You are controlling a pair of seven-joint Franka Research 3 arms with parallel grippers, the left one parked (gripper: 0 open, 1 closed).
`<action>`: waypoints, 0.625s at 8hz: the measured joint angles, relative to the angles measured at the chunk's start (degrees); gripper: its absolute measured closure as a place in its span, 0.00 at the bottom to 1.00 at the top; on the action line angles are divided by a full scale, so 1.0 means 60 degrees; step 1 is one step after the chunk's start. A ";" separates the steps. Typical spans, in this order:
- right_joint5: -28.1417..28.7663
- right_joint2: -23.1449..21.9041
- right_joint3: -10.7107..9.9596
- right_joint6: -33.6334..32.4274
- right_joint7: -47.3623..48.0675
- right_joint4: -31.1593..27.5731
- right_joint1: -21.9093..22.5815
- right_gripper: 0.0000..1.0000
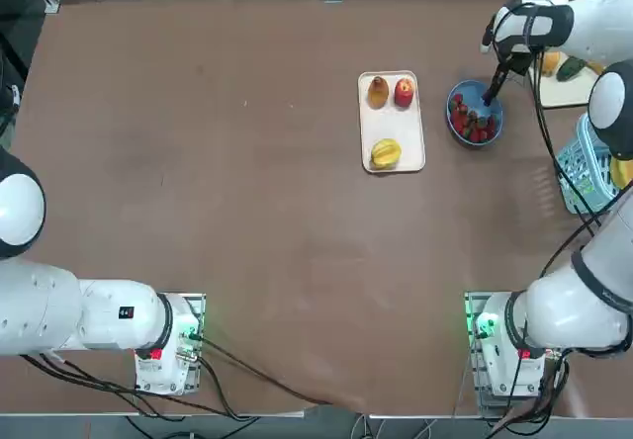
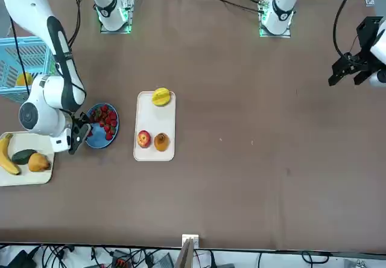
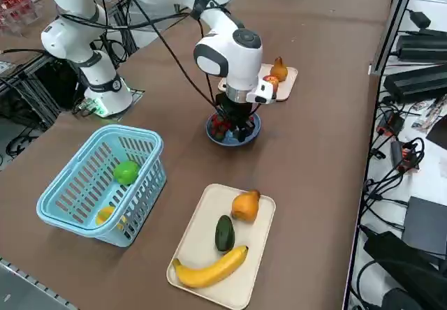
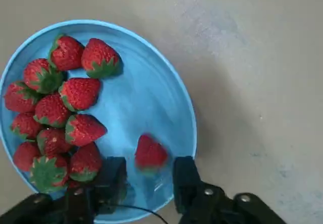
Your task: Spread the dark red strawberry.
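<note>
Lone strawberry [image 4: 149,153] lying on the bare part of the blue plate [image 4: 151,93], apart from the heap of strawberries [image 4: 55,108] crowded on the plate's other side. Sitting just past the tips of the right gripper [image 4: 149,176], level with the gap between its two black fingers [image 4: 185,176], not pinched by either. Fingers parted wider than the berry, holding nothing. Gripper lowered over the plate's edge [image 1: 493,88], pointing down into it.

Beside the blue plate, toward the table's middle, a cream tray [image 1: 393,123] carrying a pear [image 1: 378,91], a red apple [image 1: 404,92] and a yellow fruit [image 1: 385,152]. On the plate's other side, a second cream tray [image 3: 216,244] with a banana [image 3: 209,268], a dark green fruit [image 3: 224,233] and an orange pear [image 3: 245,206]. Near that tray, further from the plate, a light blue basket [image 3: 101,181] containing a green fruit [image 3: 126,172] and something yellow [image 3: 105,214]
</note>
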 joint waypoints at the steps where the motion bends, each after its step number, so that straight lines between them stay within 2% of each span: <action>1: 0.0000 -0.0007 0.0000 -0.0111 0.0000 0.0040 0.0000 0.16; 2: 0.0000 -0.0062 0.0003 -0.0321 -0.0001 0.0110 0.0005 0.01; 5: -0.0008 -0.0743 0.0108 -0.1048 -0.0571 0.0101 0.0156 0.00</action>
